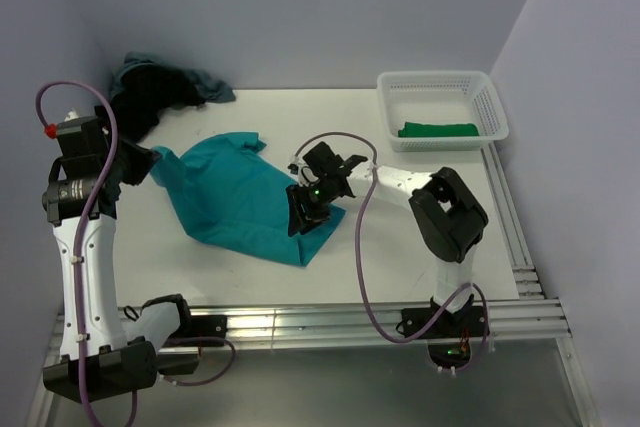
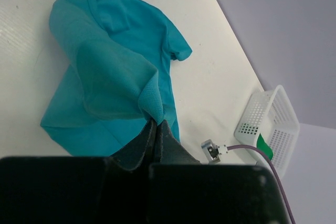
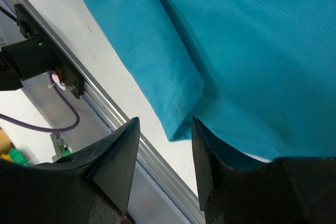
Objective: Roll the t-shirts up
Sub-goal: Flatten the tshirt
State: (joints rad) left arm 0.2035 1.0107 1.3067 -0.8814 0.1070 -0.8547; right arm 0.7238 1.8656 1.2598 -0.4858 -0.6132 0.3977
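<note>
left hand (image 2: pixel 156 128) pinched shut on teal t-shirt (image 1: pixel 235 197) edge | right hand (image 3: pixel 164 129) half-open astride hem corner, perhaps touching

A teal t-shirt (image 1: pixel 240 197) lies rumpled in the middle, a green t-shirt (image 1: pixel 438 130) folded far right, black and dusty-blue t-shirts (image 1: pixel 160 92) heaped far left.

The teal t-shirt (image 3: pixel 252 51) runs off the top and right edges of the right wrist view. From above, the right gripper (image 1: pixel 303 215) covers its near-right edge, and the dark t-shirt heap (image 1: pixel 160 92) (colours hard to separate) sits partly behind the left arm (image 1: pixel 85 162).
</note>
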